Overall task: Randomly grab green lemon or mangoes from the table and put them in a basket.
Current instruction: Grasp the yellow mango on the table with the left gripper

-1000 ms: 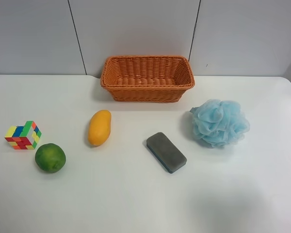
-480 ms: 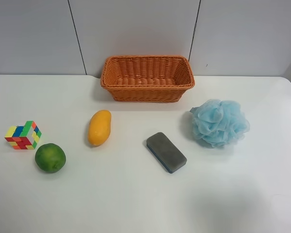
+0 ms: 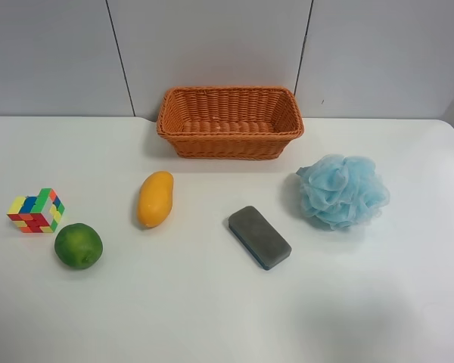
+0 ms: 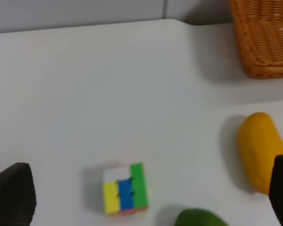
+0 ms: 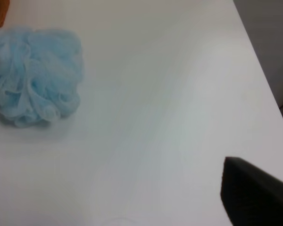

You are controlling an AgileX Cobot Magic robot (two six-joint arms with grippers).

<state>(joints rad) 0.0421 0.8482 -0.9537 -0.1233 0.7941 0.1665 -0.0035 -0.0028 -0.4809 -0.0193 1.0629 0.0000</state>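
The dark green lemon lies on the white table near the exterior high view's left, beside the cube. The yellow-orange mango lies a little further in. The orange wicker basket stands empty at the back by the wall. Neither arm shows in the exterior high view. In the left wrist view my left gripper is open and empty, fingers wide apart, above the table, with the mango, the lemon's top and a basket corner in sight. The right wrist view shows one dark finger over the table, the light blue bath puff and a bit of the basket.
A multicoloured puzzle cube sits just behind the lemon and shows in the left wrist view. A grey block with a blue edge lies mid-table. A light blue mesh bath puff sits toward the exterior high view's right and shows in the right wrist view.
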